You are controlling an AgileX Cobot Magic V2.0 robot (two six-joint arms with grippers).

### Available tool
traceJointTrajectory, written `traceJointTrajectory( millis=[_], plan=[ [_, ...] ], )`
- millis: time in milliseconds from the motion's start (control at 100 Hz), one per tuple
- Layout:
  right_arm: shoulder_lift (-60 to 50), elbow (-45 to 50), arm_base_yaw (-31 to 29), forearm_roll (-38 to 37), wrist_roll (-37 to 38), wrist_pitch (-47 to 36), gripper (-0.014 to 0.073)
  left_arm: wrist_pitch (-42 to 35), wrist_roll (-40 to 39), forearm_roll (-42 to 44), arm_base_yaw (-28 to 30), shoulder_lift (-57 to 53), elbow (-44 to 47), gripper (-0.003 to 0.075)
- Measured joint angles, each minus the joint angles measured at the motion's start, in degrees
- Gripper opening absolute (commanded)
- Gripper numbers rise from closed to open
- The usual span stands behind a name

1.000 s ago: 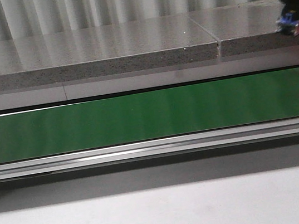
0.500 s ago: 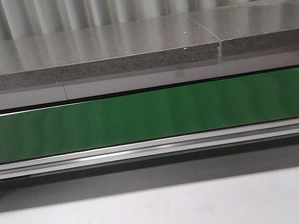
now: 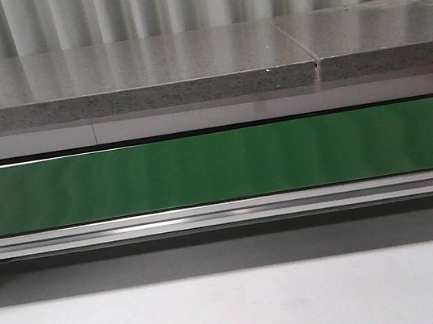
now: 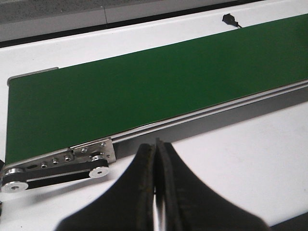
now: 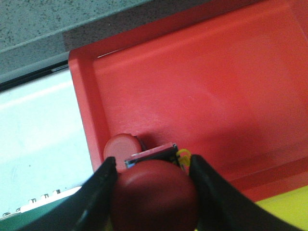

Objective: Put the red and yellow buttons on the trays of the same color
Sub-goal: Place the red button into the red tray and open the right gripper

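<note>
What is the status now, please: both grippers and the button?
Left gripper shut, empty, beside the green conveyor belt. Right gripper shut on red button, over the red tray. Another red button already in tray. Nothing blocking.

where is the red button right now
In the right wrist view, the red button sits clamped in the right tool, over the red tray near its corner, beside another red button.

Front view level across the green belt (image 3: 217, 166) — shared with the left wrist; right wrist close above the red tray (image 5: 202, 82).
</note>
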Motion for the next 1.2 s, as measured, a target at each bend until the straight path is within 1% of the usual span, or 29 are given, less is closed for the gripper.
traceJointTrajectory(
  millis=[430,750,880,930,980,1050,1100,1130,1170,1200],
  plan=[
    [10.05,-0.24,0.00,-0.02,0.08,-4.64,0.0087,0.00,0.00,0.00,0.00,0.00,0.00,-0.0020],
    [13.69,-0.47,0.00,-0.02,0.08,-9.87,0.0092,0.00,0.00,0.00,0.00,0.00,0.00,-0.0020],
    [15.51,-0.57,0.00,-0.02,0.08,-10.56,0.0098,0.00,0.00,0.00,0.00,0.00,0.00,-0.0020],
    [16.14,-0.57,0.00,-0.02,0.08,-10.56,0.0123,0.00,0.00,0.00,0.00,0.00,0.00,-0.0020],
    [16.41,-0.57,0.00,-0.02,0.08,-10.56,0.0175,0.00,0.00,0.00,0.00,0.00,0.00,-0.0020],
    [16.49,-0.57,0.00,-0.02,0.08,-10.56,0.0303,0.00,0.00,0.00,0.00,0.00,0.00,-0.0020],
    [16.49,-0.57,0.00,-0.02,0.08,-10.56,0.0424,0.00,0.00,0.00,0.00,0.00,0.00,-0.0020],
    [16.49,-0.57,0.00,-0.02,0.08,-10.56,0.0477,0.00,0.00,0.00,0.00,0.00,0.00,-0.0020],
    [16.49,-0.57,0.00,-0.02,0.08,-10.56,0.0535,0.00,0.00,0.00,0.00,0.00,0.00,-0.0020],
    [16.49,-0.57,0.00,0.08,0.08,-10.56,0.0556,0.00,0.00,0.00,0.00,0.00,0.00,-0.0020]
  ],
)
